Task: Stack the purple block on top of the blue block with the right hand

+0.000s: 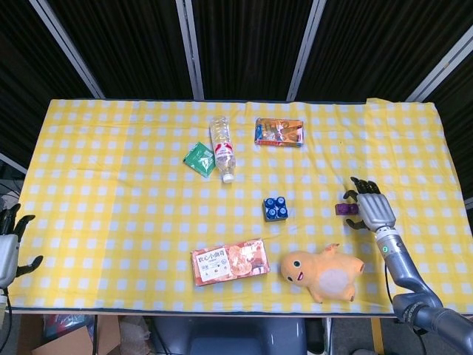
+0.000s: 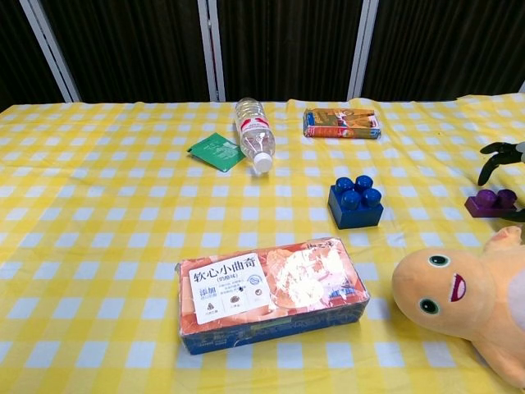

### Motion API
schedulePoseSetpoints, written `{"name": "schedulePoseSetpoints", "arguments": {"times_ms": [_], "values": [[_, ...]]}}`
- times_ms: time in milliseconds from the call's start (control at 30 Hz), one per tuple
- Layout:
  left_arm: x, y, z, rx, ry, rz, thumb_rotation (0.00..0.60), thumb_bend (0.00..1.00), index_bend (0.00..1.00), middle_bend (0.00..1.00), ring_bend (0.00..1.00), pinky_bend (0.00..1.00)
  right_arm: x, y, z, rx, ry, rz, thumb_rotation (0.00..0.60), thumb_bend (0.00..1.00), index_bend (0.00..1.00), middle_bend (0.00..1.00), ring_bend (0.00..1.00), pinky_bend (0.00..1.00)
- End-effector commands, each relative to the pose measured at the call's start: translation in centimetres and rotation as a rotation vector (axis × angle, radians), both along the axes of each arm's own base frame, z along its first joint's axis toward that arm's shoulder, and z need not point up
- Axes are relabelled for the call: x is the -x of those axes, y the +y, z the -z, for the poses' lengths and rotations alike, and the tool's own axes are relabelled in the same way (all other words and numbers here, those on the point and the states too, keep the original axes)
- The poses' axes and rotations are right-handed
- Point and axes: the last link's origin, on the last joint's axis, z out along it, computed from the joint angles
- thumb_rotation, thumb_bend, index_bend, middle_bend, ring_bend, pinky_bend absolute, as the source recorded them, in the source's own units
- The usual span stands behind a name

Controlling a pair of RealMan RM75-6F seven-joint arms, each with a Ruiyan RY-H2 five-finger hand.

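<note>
The blue block (image 1: pixel 276 208) (image 2: pixel 355 201) stands studs up near the middle of the yellow checked cloth. To its right lies the small purple block (image 1: pixel 344 209) (image 2: pixel 490 203). My right hand (image 1: pixel 371 205) (image 2: pixel 502 153) hovers at the purple block's right side with its fingers spread around it, holding nothing; whether it touches the block I cannot tell. In the chest view only dark fingertips show at the right edge. My left hand (image 1: pixel 9 248) hangs open off the table's left edge, far from both blocks.
A yellow plush toy (image 1: pixel 322 272) (image 2: pixel 467 295) lies just in front of the purple block. A flat snack box (image 1: pixel 230 260) sits front centre. A plastic bottle (image 1: pixel 222 147), a green packet (image 1: pixel 199 158) and an orange box (image 1: pixel 279 132) lie further back.
</note>
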Motion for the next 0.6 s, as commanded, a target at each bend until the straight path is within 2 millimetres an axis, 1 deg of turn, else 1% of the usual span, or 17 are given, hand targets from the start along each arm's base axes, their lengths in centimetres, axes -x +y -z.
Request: {"name": "schedulePoseSetpoints", "arguments": {"times_ms": [33, 600], "values": [[0.02, 0.06, 0.12, 0.003, 0.002, -0.003, 0.600, 0.24, 0.18, 0.00, 0.00, 0.10, 0.18, -0.18, 0.37, -0.008, -0.003, 0.003, 0.600, 0.32, 0.36, 0.00, 0.00, 0.00], [0.02, 0.17, 0.35, 0.006, 0.014, -0.007, 0.600, 0.24, 0.18, 0.00, 0.00, 0.10, 0.25, -0.73, 1.04, -0.022, -0.007, -0.003, 0.600, 0.32, 0.41, 0.00, 0.00, 0.00]]}}
